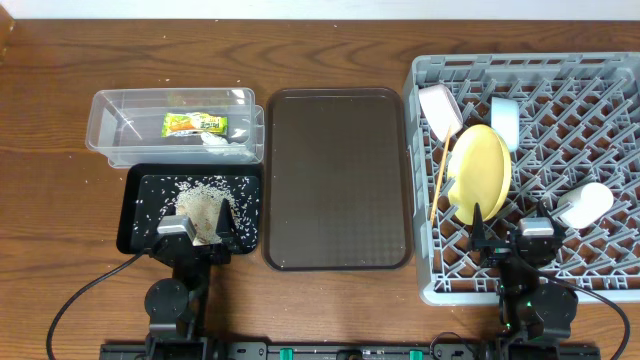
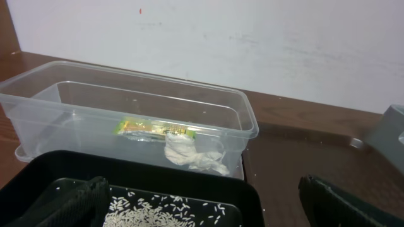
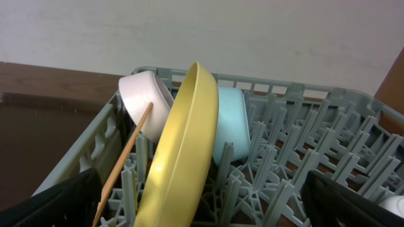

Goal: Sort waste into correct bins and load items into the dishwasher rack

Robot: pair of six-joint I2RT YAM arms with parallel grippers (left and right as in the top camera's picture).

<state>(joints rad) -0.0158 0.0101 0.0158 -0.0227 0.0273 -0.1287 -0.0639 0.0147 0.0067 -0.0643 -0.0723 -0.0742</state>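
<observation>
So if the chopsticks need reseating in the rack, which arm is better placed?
Right. The right hand hovers over the rack, close to the chopsticks beside the plate; the left hand is over the black tray, far off.

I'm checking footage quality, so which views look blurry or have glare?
Overhead: evenly lit and sharp, only faint highlights on the clear tub. Left wrist: tub crisp, the left fingers dark and out of focus. Right wrist: yellow plate slightly soft up close, the right fingers blurred in the corners.
</observation>
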